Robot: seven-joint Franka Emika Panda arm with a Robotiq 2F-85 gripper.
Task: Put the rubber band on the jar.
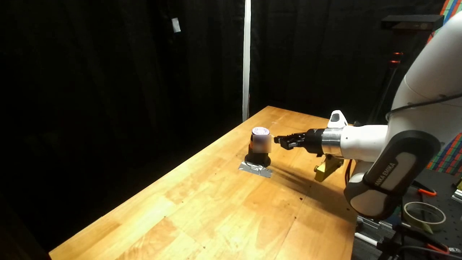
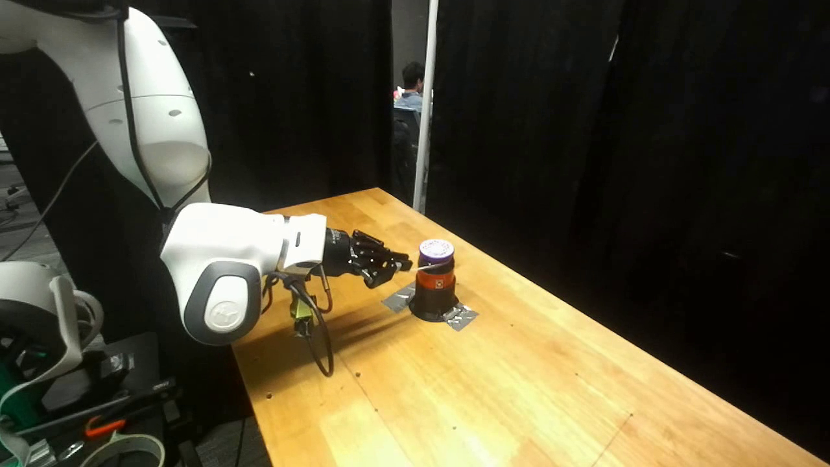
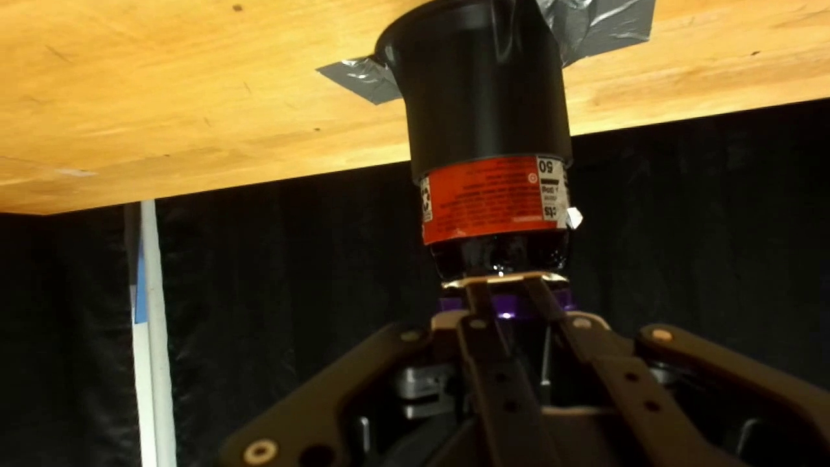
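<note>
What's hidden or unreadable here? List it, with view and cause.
In an exterior view: most of the label, under a blurred patch.
In an exterior view: the far side of the rubber band, behind the jar.
In both exterior views: the print on the lid, too small to read.
In the wrist view: much of the lid, behind the gripper.
In an exterior view: the tape roll, cut by the bottom edge.

The arm (image 1: 415, 117) reads "ANKA EMIKA", and the label (image 3: 496, 198) on the jar (image 3: 502, 250) shows "50" and "cts".

The jar (image 2: 436, 280) (upright) blocks the hand (image 2: 403, 264) ahead — open air above it.
</note>
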